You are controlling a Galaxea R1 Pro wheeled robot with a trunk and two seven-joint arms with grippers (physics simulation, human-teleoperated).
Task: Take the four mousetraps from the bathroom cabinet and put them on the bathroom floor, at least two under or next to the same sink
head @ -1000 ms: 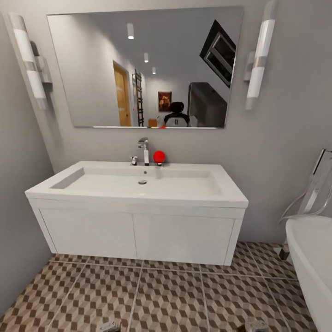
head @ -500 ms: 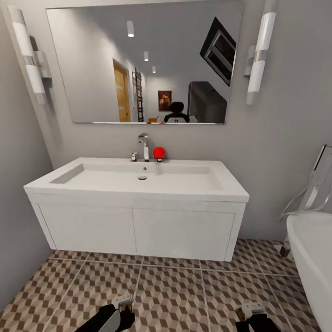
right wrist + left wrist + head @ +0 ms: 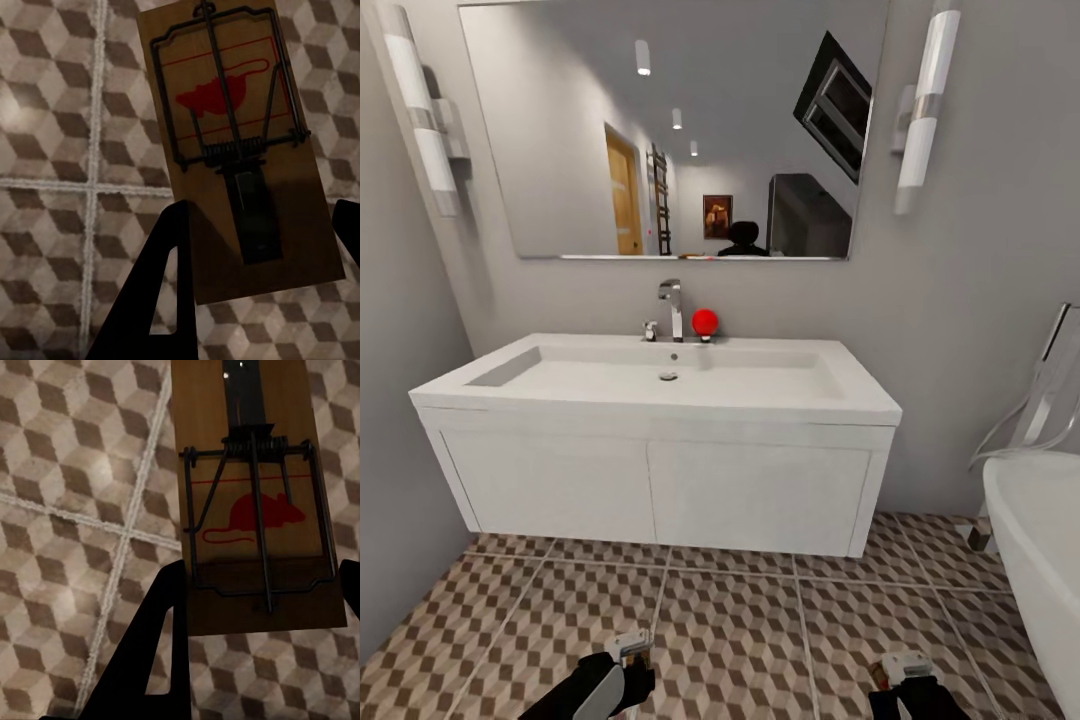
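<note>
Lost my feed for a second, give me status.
Left hand shut on a mousetrap. Right hand shut on second mousetrap. Sink dead ahead, tiled floor below.

1. A domestic bathroom is shown, marked by a wide white sink (image 3: pixel 660 380) set on a white vanity unit (image 3: pixel 660 490).
2. A chrome tap (image 3: pixel 672 308) is mounted at the back of the sink.
3. A large mirror (image 3: pixel 670 130) is hung above the sink, flanked by two tubular wall lights (image 3: pixel 918 110).
4. A white bathtub (image 3: pixel 1040 530) is seen to the right of the sink.
5. The bathroom floor (image 3: pixel 740 630) below the sink is laid with cube-patterned tiles.
</note>
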